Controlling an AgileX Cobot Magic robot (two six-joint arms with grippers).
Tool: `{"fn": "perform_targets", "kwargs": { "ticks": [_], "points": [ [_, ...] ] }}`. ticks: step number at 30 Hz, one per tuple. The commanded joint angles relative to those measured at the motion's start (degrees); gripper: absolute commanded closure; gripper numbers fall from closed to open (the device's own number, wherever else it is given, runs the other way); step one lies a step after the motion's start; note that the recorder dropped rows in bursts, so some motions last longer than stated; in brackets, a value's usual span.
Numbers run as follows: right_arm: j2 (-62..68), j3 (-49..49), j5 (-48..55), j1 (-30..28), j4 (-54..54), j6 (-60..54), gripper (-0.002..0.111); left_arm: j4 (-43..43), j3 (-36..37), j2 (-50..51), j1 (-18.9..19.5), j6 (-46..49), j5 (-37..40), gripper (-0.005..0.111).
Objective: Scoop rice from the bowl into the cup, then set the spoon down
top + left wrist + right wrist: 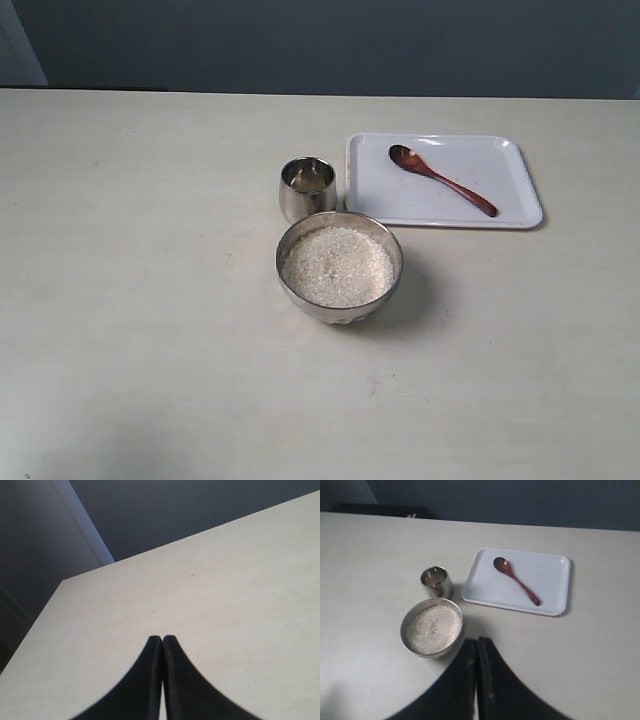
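Note:
The steel bowl (pixel 339 267) (pixel 432 628) stands mid-table, filled with white rice (pixel 337 265) (pixel 432 627). Just behind it is the small steel cup (pixel 307 187) (pixel 436 581), apart from the bowl. The reddish-brown wooden spoon (pixel 441 179) (pixel 516 580) lies flat on a white tray (pixel 510 200) (pixel 555 587), head toward the cup. Neither gripper shows in the exterior view. My right gripper (pixel 476 641) is shut and empty, high above the table near the bowl's side. My left gripper (pixel 162 638) is shut and empty over bare table.
The white rectangular tray sits to the right of the cup. The table's far edge (pixel 320 94) meets a dark wall. In the left wrist view the table's corner (pixel 62 580) shows beside a pale wall strip.

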Motion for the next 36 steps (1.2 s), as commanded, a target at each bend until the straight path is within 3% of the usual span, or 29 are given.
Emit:
{"fn": "perform_targets", "kwargs": {
  "ticks": [1,5,9,13,16,19,25,36],
  "points": [
    [-7.07,1.96,-0.04,-0.11,0.1,14.65,0.108,-0.15,0.09,-0.16,-0.61,-0.17,-0.22,0.106],
    [-9.77,7.78,-4.88,-0.22,-6.16,7.36,0.108,-0.15,0.09,-0.16,-0.61,-0.17,-0.22,0.106],
    [-10.98,25.89,-20.55,-2.43,-16.99,4.47,0.108,-0.15,0.09,-0.16,-0.61,-0.17,-0.22,0.106],
    [-16.89,48.21,-49.61,-20.31,-10.22,4.47,0.108,-0.15,0.09,-0.16,-0.61,-0.17,-0.22,0.106],
    [-20.68,55.61,-56.13,-25.54,-7.48,4.47,0.108,-0.15,0.09,-0.16,-0.61,-0.17,-0.22,0.106],
    [-26.76,61.91,-59.47,-29.34,-7.37,4.47,0.108,-0.15,0.09,-0.16,-0.61,-0.17,-0.22,0.106],
    [-34.41,69.02,-61.61,-30.16,-8.55,4.35,0.108,-0.15,0.09,-0.16,-0.61,-0.17,-0.22,0.106],
    [-36.5,69.27,-52.09,-30.16,-4.7,4.57,0.108,-0.15,0.09,-0.16,-0.61,-0.17,-0.22,0.106]
  ]
}}
